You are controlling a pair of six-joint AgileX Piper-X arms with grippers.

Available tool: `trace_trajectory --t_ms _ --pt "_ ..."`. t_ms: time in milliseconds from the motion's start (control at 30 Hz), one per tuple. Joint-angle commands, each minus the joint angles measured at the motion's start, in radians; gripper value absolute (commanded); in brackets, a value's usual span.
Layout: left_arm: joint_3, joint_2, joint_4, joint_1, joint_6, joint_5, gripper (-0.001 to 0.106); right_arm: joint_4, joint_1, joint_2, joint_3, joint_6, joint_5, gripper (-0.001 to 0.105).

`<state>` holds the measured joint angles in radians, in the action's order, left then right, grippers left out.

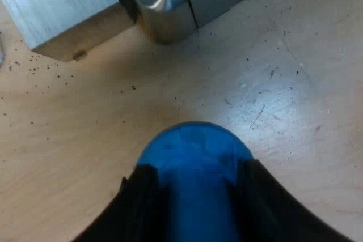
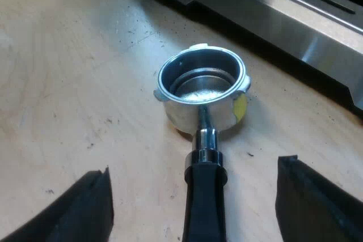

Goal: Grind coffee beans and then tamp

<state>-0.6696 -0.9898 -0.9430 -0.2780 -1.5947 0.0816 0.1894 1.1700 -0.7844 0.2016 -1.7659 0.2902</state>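
**Tamper pinched in one claw, holder lying loose under the other**

The left gripper [image 1: 195, 169] is pinching the blue tamper [image 1: 193, 148]. Its two black fingers [image 1: 142, 202] press against opposite sides of the blue body, and only the rounded end sticks out past them. The rest of the tamper is hidden between the fingers, so I cannot tell whether it rests on the wooden table [image 1: 278, 100] or hangs just above it. Beyond it stand brushed-metal parts of the espresso machine [image 1: 57, 9], cut off by the frame so that only their lower edges can be seen. Dark specks [image 1: 34, 69] are scattered on the wood near them.

The right gripper [image 2: 195, 168] is spread wide and touches nothing. The metal holder [image 2: 201, 92] lies loose on the table [image 2: 68, 72] just beside the machine's slotted drip tray [image 2: 295, 4]. Its basket faces up and its inner floor glints. A yellow mark [image 2: 240, 107] sits on the basket's outer wall, too small to make out. The dark handle [image 2: 205, 196] runs from the basket into the gap between the open fingers, well apart from both. The frame edge cuts the handle off, so its end is out of view.
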Motion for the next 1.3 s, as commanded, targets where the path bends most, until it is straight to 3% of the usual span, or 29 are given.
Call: trace_trajectory --t_ms 33,333,600,667,833,933,1033,1300 --pt "0.046 -0.028 0.077 0.0 0.001 0.002 0.0 0.009 -0.003 0.007 0.002 -0.002 -0.003 0.063" --pt "0.076 -0.195 0.171 0.0 0.001 0.002 0.0 0.009 -0.003 0.007 0.002 0.039 -0.003 0.063" --pt "0.076 -0.224 0.18 0.0 0.001 0.002 0.001 0.009 -0.003 0.007 0.002 0.043 -0.003 0.063" --pt "0.076 -0.224 0.182 0.0 0.001 0.002 0.008 0.009 -0.003 0.007 0.002 0.043 -0.003 0.063" --pt "0.076 -0.224 0.183 0.0 0.001 0.002 0.048 0.009 -0.003 0.007 0.002 0.043 -0.003 0.063" --pt "0.076 -0.224 0.183 0.0 0.001 0.002 0.065 0.009 -0.003 0.007 0.002 0.043 -0.003 0.063" --pt "0.076 -0.224 0.183 0.0 0.001 0.002 0.07 0.009 -0.003 0.007 0.002 0.043 -0.003 0.063" --pt "0.033 -0.192 0.099 0.0 0.001 0.002 0.071 0.009 -0.003 0.007 0.002 0.043 -0.003 0.063"
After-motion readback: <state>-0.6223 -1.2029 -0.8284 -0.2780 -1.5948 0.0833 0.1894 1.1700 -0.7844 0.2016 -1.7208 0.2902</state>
